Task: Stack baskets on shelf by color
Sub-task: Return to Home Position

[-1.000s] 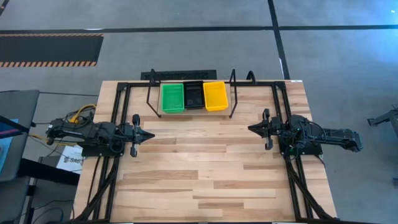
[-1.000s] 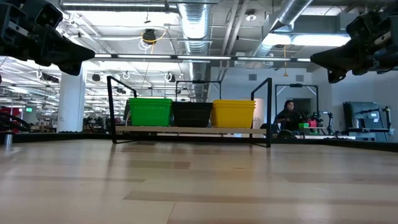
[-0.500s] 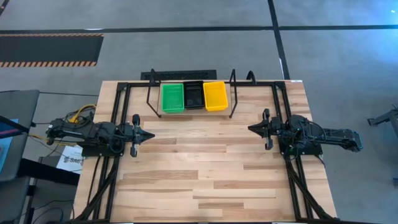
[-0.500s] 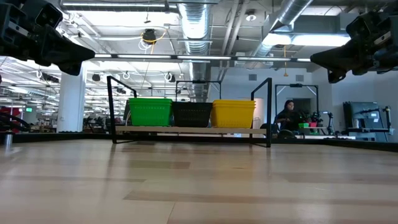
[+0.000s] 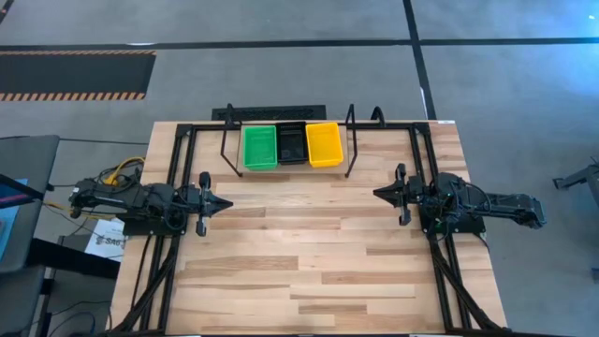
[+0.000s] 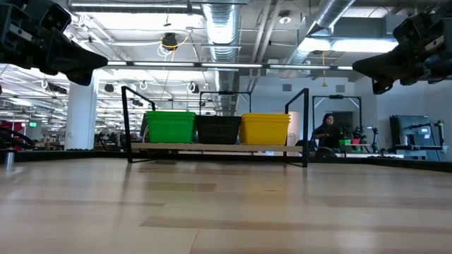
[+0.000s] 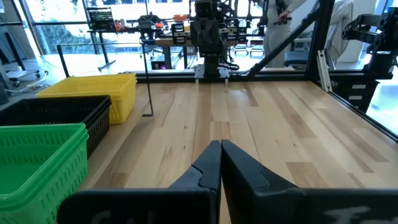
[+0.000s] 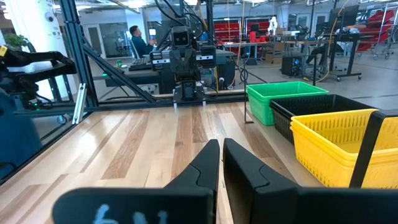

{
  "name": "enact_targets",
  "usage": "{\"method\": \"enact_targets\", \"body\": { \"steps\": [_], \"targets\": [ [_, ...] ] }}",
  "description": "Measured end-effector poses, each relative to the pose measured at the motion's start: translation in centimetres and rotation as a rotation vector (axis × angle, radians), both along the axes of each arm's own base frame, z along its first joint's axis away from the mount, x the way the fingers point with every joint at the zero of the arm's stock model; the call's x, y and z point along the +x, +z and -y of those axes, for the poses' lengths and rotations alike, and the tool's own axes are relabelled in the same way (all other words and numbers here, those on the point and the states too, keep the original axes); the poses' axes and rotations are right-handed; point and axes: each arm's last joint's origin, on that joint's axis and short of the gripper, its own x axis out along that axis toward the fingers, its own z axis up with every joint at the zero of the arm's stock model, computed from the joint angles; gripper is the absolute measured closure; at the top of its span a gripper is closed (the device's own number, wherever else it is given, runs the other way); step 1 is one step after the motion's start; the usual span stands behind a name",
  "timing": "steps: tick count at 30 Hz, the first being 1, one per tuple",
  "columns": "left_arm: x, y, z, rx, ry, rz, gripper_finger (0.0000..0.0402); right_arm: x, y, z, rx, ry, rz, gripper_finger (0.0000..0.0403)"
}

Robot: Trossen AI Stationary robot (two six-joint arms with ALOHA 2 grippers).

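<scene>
Your left gripper [image 5: 225, 202], right gripper [image 5: 378, 193]: fingers together, holding nothing. Green stack [image 5: 259, 147], black stack [image 5: 291, 142], yellow stack [image 5: 324, 143] on shelf [image 6: 212, 147].

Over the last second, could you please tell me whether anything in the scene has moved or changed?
Nothing visibly changed. The left pincer and right pincer stay shut and empty, well back from the shelf. The green baskets, black baskets and yellow baskets sit side by side on it as before.
</scene>
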Motion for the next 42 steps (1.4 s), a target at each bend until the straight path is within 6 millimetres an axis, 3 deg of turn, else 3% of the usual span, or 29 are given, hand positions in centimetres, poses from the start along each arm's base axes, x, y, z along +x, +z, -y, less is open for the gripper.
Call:
{"method": "enact_targets", "body": {
  "steps": [42],
  "targets": [
    [0.00, -0.01, 0.00, 0.000, 0.000, 0.000, 0.0401, 0.00, 0.00, 0.00, 0.000, 0.000, 0.000, 0.0359]
  ]
}}
